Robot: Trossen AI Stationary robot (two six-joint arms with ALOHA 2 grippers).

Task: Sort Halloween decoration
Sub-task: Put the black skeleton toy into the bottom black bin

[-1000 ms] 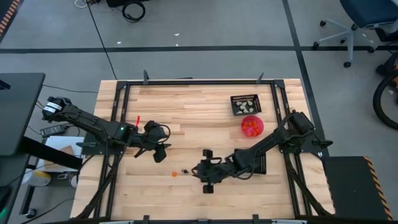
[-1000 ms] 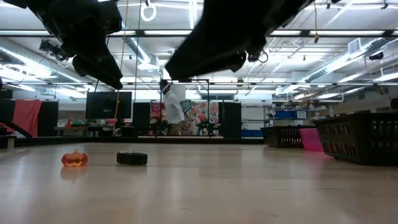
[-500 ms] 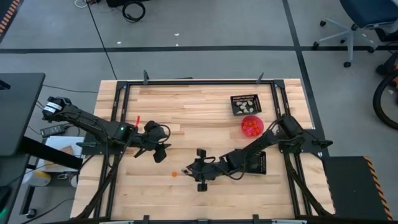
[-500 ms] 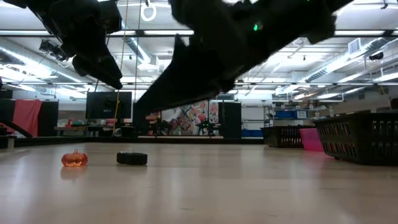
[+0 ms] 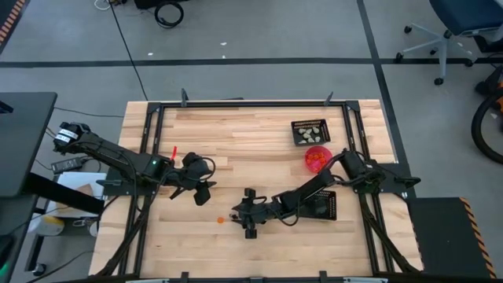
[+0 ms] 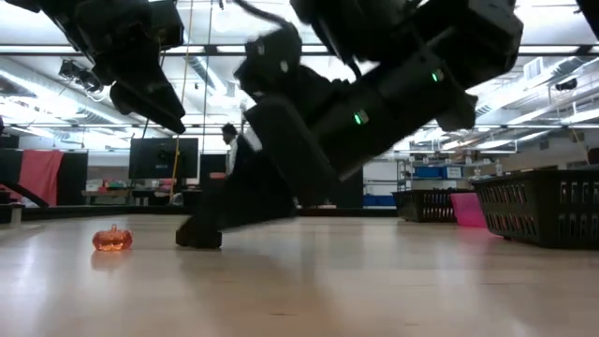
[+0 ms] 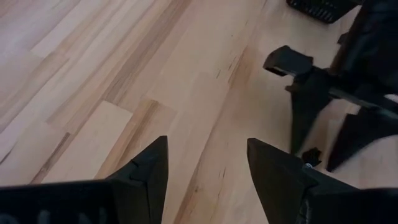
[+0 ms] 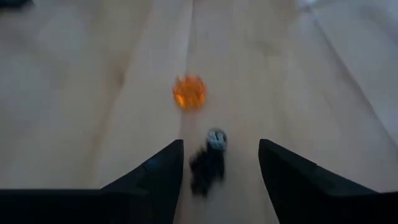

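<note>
With its jaws spread, the right gripper [image 8: 217, 180] is lowered around the black trinket [image 8: 208, 160] lying on the desk [image 5: 259, 145] beside the orange pumpkin [image 8: 189, 92], so closing is judged next, while the left gripper [image 7: 205, 168] is held open, empty, nearby.

Pale wooden table [image 5: 236, 134] bearing two black mesh trays [image 5: 310, 131], a pink-red bowl [image 5: 317, 158], an orange trinket [image 5: 220, 220], a black trinket [image 8: 208, 163].

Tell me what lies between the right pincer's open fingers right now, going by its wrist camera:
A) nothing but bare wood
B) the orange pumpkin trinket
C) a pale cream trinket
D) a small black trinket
D: in the right wrist view the small black trinket lies between the open fingers of the right pincer, while the orange pumpkin trinket sits farther ahead on the table, outside them.
</note>
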